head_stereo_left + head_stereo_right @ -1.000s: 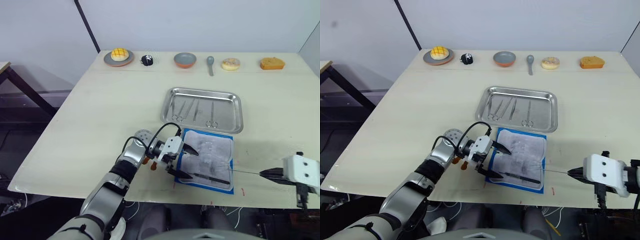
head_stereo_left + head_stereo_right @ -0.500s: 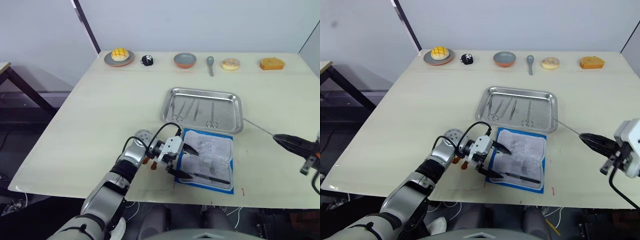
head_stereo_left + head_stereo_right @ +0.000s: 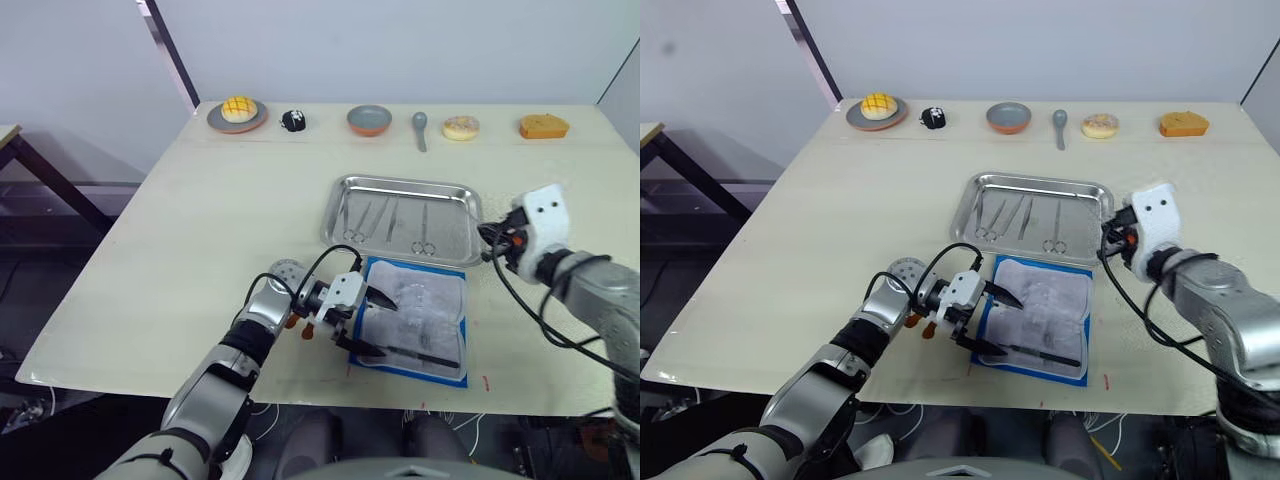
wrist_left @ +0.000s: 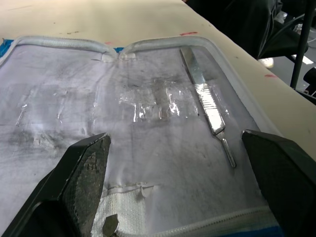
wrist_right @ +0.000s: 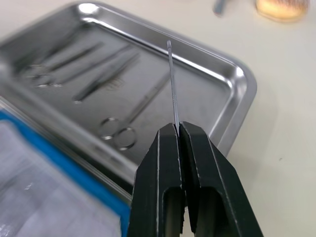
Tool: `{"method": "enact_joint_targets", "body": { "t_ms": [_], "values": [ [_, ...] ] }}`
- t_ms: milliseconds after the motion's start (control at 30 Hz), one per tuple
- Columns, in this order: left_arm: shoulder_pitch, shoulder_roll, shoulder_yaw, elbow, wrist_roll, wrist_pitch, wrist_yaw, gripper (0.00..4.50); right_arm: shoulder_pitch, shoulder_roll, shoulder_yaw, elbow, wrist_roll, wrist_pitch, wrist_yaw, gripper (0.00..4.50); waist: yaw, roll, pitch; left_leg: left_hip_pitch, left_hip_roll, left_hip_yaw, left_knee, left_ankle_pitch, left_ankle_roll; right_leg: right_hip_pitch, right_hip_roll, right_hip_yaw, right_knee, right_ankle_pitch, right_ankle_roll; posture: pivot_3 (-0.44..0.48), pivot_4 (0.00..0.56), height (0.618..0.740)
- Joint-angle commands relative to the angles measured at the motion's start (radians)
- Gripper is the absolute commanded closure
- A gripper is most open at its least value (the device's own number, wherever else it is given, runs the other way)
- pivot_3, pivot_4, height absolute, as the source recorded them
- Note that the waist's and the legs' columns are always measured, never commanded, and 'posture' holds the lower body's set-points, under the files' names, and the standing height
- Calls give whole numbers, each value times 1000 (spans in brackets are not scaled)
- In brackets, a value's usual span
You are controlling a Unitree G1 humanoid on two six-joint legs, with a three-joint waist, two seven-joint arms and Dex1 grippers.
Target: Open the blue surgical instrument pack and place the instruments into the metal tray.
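Note:
The blue surgical instrument pack (image 3: 430, 295) lies open on the table, pale lining up, just in front of the metal tray (image 3: 400, 182). My left gripper (image 3: 380, 328) is open at the pack's left edge, fingers spread over the lining (image 4: 148, 123). One silver flat-handled instrument (image 4: 205, 94) lies on the pack's near side. Several slim instruments (image 3: 385, 215) lie in the tray, some with ring handles (image 5: 118, 136). My right gripper (image 5: 178, 129) is shut on a thin silver needle-like instrument (image 5: 172, 84), held over the tray's right end (image 5: 237, 74).
Along the table's far edge stand a plate with a yellow bun (image 3: 238, 112), a small black object (image 3: 293, 121), a round bowl (image 3: 370, 119), a grey spoon (image 3: 421, 128), a donut (image 3: 461, 127) and an orange cake (image 3: 544, 126). A black pole rises at the back left.
My right arm has swung from the table's front right edge up to the tray's right end, carrying the thin instrument. The left gripper has not moved.

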Motion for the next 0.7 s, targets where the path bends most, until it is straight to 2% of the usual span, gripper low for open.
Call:
{"method": "enact_joint_targets", "body": {
  "t_ms": [33,367,700],
  "values": [
    [83,11,-52,124,72,38,15,0,-65,51,25,55,-56,35,-72,4392,0,1,0,0,0,0,0,0,0,0,0,0,0,0,0,0,150,732],
    [82,15,-55,119,75,36,12,0,-198,300,37,309,-187,-23,-239,4392,-4,4,-2,0,0,0,0,0,0,0,-1,-1,1,0,0,0,150,732],
    [89,20,-55,110,74,40,10,0,-255,421,33,477,-255,-107,-274,4392,-8,6,-2,0,0,0,0,0,1,0,-1,0,2,0,0,0,150,732]
  ]
}}
